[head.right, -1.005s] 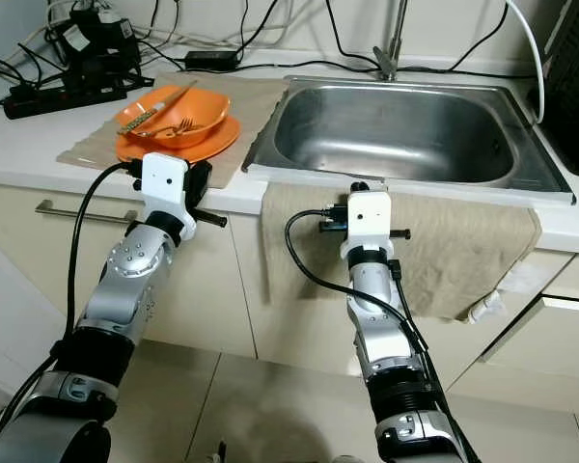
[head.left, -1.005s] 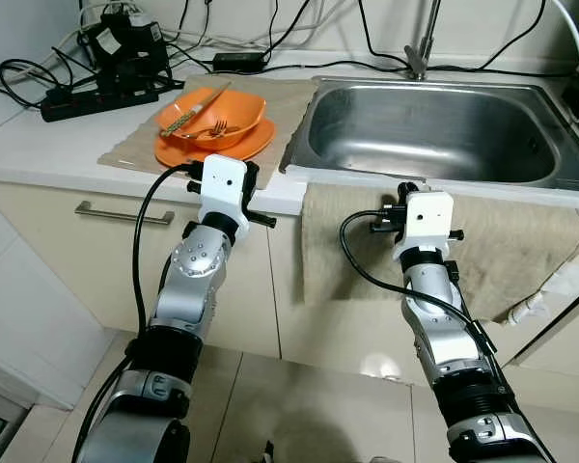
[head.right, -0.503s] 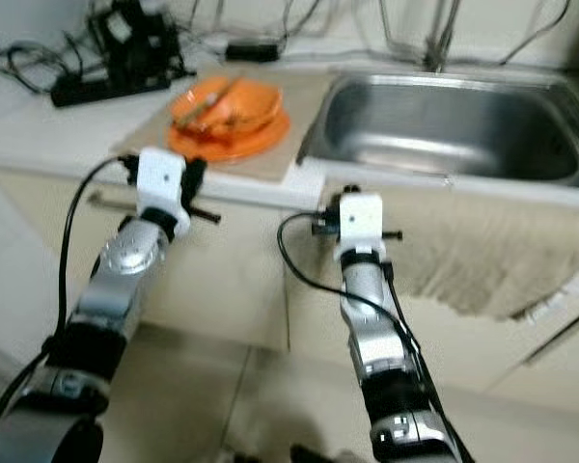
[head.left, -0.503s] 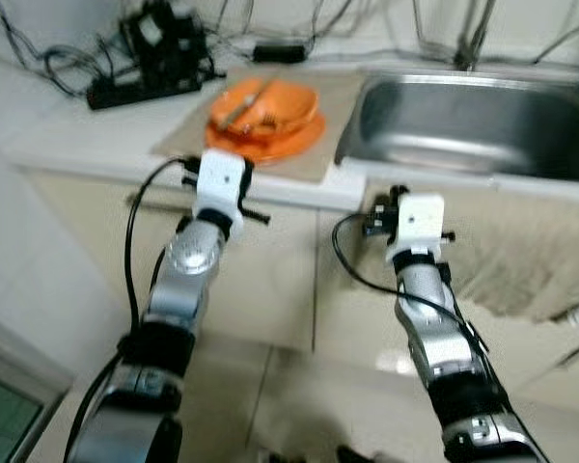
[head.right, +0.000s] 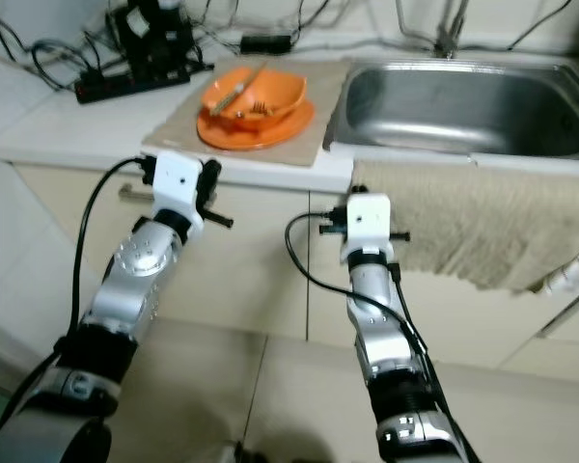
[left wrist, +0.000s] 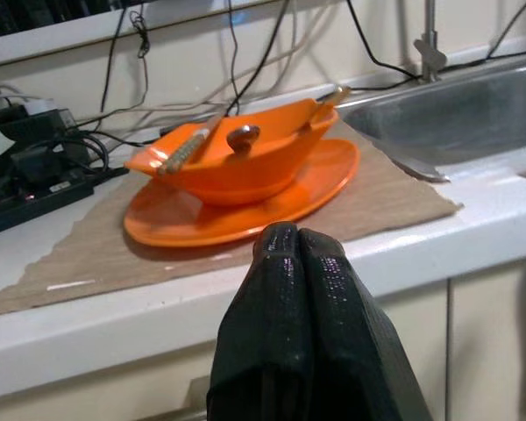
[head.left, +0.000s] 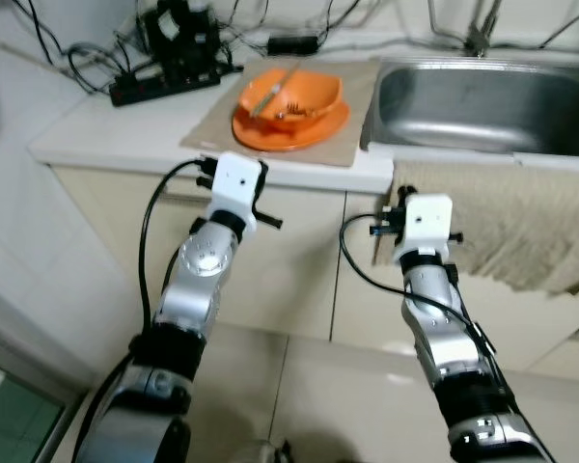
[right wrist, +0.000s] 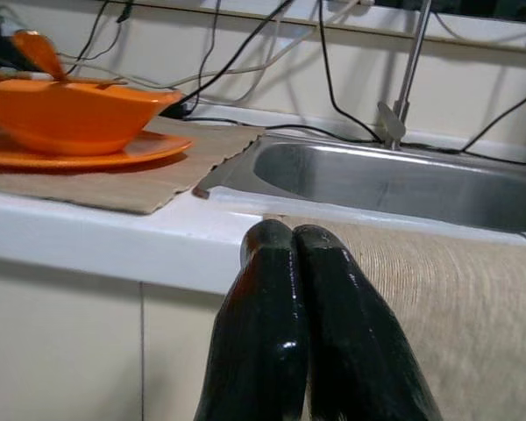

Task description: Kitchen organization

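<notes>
Left eye view: we stand before the counter (head.left: pixel 125 135), approach in hand. The orange bowl (head.left: pixel 291 94) with cutlery sits on its plate (head.left: pixel 270 130) beside the sink (head.left: pixel 482 96). Both the left gripper (left wrist: pixel 291 254) and right gripper (right wrist: pixel 298 250) have fingers together; next we must raise and open one.

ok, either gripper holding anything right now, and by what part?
Nothing held. Left gripper and right gripper both have fingers shut on nothing, short of the counter.
</notes>
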Controlling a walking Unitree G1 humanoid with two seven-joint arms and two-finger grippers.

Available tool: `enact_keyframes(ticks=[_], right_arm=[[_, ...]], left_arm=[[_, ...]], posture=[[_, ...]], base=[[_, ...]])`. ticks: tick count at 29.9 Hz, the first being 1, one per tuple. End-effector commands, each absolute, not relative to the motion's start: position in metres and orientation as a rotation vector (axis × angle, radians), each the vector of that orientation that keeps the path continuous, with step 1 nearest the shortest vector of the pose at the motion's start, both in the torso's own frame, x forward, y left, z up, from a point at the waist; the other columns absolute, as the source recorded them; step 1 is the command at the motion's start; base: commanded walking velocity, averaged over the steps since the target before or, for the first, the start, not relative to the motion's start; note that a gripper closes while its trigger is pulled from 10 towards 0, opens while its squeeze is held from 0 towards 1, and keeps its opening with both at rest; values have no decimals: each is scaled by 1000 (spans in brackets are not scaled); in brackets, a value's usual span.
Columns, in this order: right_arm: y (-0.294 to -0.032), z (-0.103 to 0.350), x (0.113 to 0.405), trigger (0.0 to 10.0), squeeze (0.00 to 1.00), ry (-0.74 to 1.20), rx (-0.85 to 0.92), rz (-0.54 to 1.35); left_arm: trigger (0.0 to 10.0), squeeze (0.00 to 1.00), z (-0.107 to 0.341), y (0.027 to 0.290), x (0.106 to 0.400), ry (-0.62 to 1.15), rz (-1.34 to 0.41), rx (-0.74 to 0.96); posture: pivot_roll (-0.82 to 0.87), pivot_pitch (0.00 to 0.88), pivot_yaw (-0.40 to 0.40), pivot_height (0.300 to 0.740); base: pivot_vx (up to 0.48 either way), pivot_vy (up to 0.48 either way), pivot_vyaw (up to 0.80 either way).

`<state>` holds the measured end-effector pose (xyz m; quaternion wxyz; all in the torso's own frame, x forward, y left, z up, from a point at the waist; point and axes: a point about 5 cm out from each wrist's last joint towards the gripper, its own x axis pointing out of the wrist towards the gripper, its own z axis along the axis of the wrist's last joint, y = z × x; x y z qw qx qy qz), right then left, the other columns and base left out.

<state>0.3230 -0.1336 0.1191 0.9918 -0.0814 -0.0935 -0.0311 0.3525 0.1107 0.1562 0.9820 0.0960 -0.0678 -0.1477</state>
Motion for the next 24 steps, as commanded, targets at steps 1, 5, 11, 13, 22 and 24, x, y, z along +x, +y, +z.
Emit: enact_keyframes(ticks=[1,5,11,13,22,24], right_arm=[[-134,121,323,10000,0,-197,-169,-63],[-132,121,324,10000,0,-198,-168,-57],[-131,120,323,10000,0,-195,-168,-54],[-130,120,323,10000,0,-196,-167,-53],[-128,119,323,10000,0,-195,-176,-39],[-128,119,323,10000,0,-198,-178,-39]], left_arm=[[10000,0,160,107,353,-147,-308,196],[10000,0,161,106,352,-156,-312,210],[10000,0,161,107,352,-160,-308,200],[10000,0,160,109,353,-152,-296,196],[10000,0,159,112,354,-136,-267,197],[10000,0,159,112,354,-133,-258,206]], posture=[[-52,0,83,740],[-49,0,83,740],[-46,0,84,740],[-46,0,84,740],[-41,0,84,740],[-41,0,84,740]], base=[[274,-390,0],[325,-349,0],[157,-408,0],[459,0,0],[480,0,0],[0,0,0]])
